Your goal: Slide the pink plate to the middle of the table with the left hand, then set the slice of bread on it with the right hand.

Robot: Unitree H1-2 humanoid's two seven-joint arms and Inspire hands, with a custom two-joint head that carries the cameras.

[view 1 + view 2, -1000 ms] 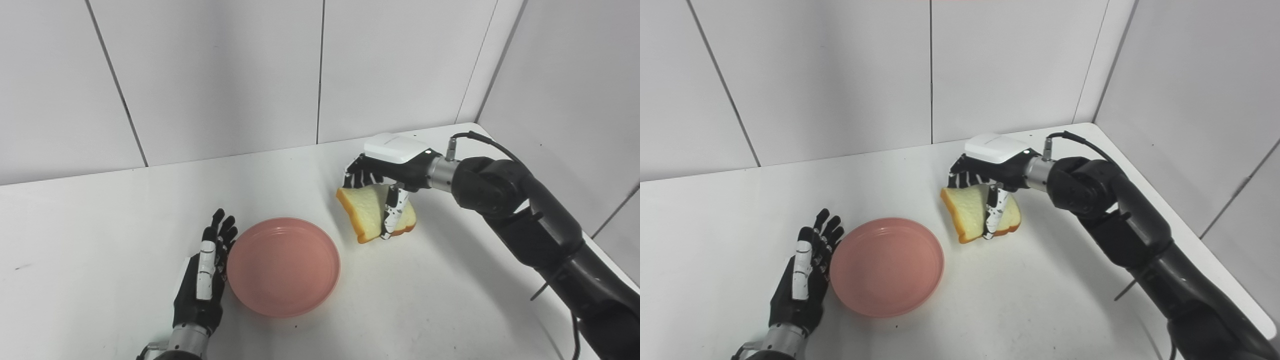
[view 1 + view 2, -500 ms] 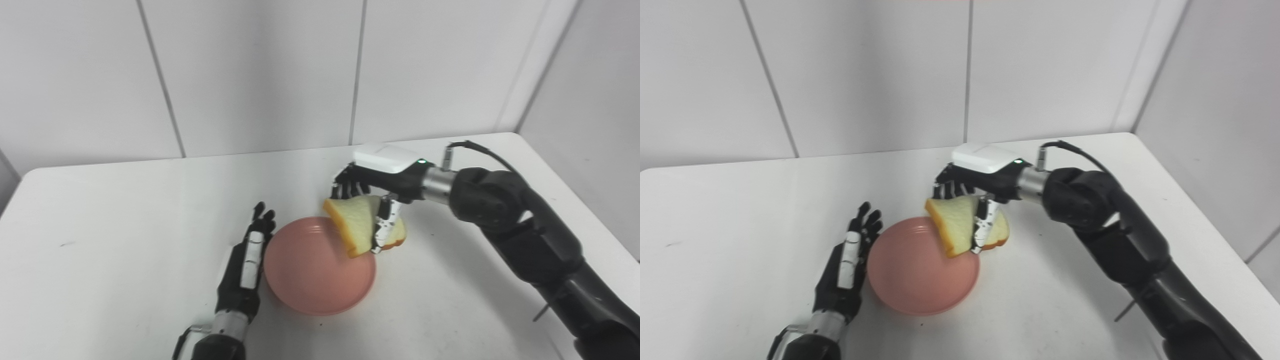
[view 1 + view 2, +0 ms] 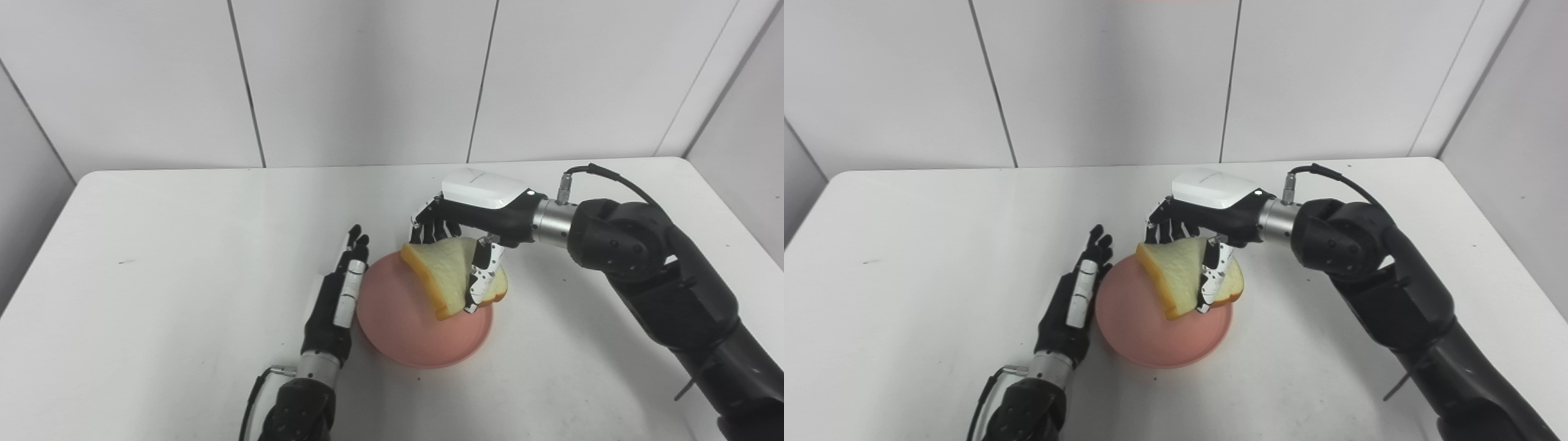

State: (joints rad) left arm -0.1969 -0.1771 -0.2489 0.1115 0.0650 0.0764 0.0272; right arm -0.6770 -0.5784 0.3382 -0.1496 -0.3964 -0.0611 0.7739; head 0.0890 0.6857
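The pink plate (image 3: 404,334) lies on the white table (image 3: 153,275) near its middle. My left hand (image 3: 337,300) stands on its edge, open, beside the plate's left rim, fingers pointing away from me. Above the plate's right half, my right hand (image 3: 465,236) is shut on the slice of bread (image 3: 444,275), thumb on its front face and fingers behind its top edge. The bread hangs tilted, its lower corner just over the plate; I cannot tell whether it touches. In the right eye view the bread (image 3: 1179,275) hangs over the plate (image 3: 1145,337).
White wall panels stand behind the table and along the right side (image 3: 735,122). The table's left edge (image 3: 37,245) and back corners are in view. A cable (image 3: 606,174) loops off my right wrist.
The camera has swung left, so the whole picture shifted right. My right hand has carried the bread leftward from beside the plate to above it. The left hand stays at the plate's rim.
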